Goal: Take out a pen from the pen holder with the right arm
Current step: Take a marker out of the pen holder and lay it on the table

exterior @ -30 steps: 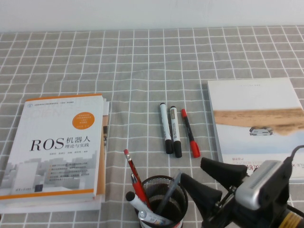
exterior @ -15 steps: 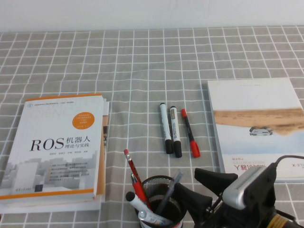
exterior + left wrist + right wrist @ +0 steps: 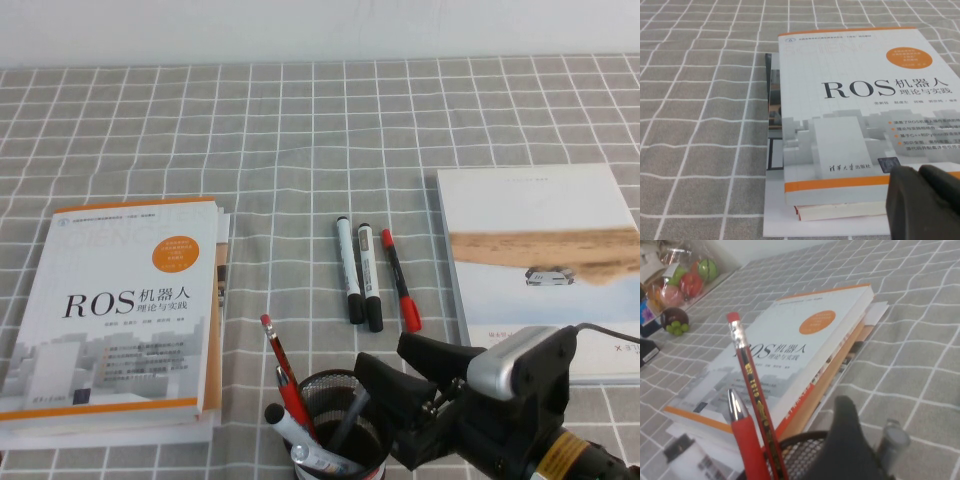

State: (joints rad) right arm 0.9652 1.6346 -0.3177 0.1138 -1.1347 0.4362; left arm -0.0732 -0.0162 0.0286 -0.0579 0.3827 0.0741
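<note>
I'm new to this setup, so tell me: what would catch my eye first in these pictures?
The right gripper, jaws open, looms at the near right edge beside the black mesh pen holder, where a red pencil sticks up. A white-and-orange book lies at the left with the left gripper by one corner, and three pens lie on the checked cloth mid-table.

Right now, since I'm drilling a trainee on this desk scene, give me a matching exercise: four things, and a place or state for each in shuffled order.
Things:
1. pencil
2. ROS book
3. white book
4. right gripper

Places or states:
a. open, at the holder
b. on the robot's left, by the left gripper
c. standing in the holder
d. on the robot's right

Pairs: 1-c, 2-b, 3-d, 4-a
</note>
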